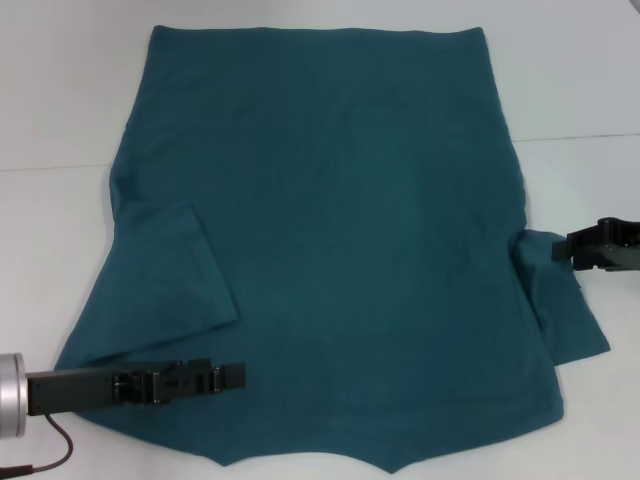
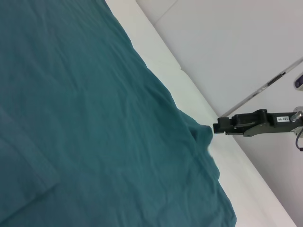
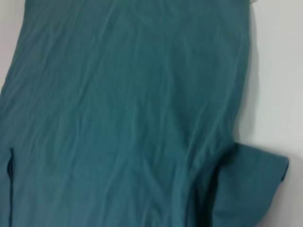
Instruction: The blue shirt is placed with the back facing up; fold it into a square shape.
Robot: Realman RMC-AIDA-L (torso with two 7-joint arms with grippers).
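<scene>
Blue shirt [image 1: 340, 230]: spread flat on the white bench [image 1: 60, 110], plain side up, filling most of the head view; hem toward 12 o'clock, collar end toward 6 o'clock at the robot's edge.
Left sleeve [image 1: 165, 290]: folded in over the body at about 8 o'clock, its hem edge running diagonally across the cloth.
Right sleeve [image 1: 560, 300]: lies outward at about 4 o'clock; its upper corner is lifted off the bench and bunched toward the right pincer.
Left pincer [image 1: 238, 375]: low at 7 o'clock, reaching across from the left over the shoulder area of the shirt, just below the folded sleeve; its fingers are wide open with nothing seen between them; whether it touches the cloth cannot be told.
Right pincer [image 1: 560, 247]: at 3 o'clock, at the shirt's right edge, tip against the raised sleeve corner; the left wrist view [image 2: 216, 127] shows it meeting a small peak of cloth. Whether it is pinching the cloth or only touching it cannot be told.
Fabric surface: soft shallow wrinkles across the back, seen in both wrist views.
</scene>
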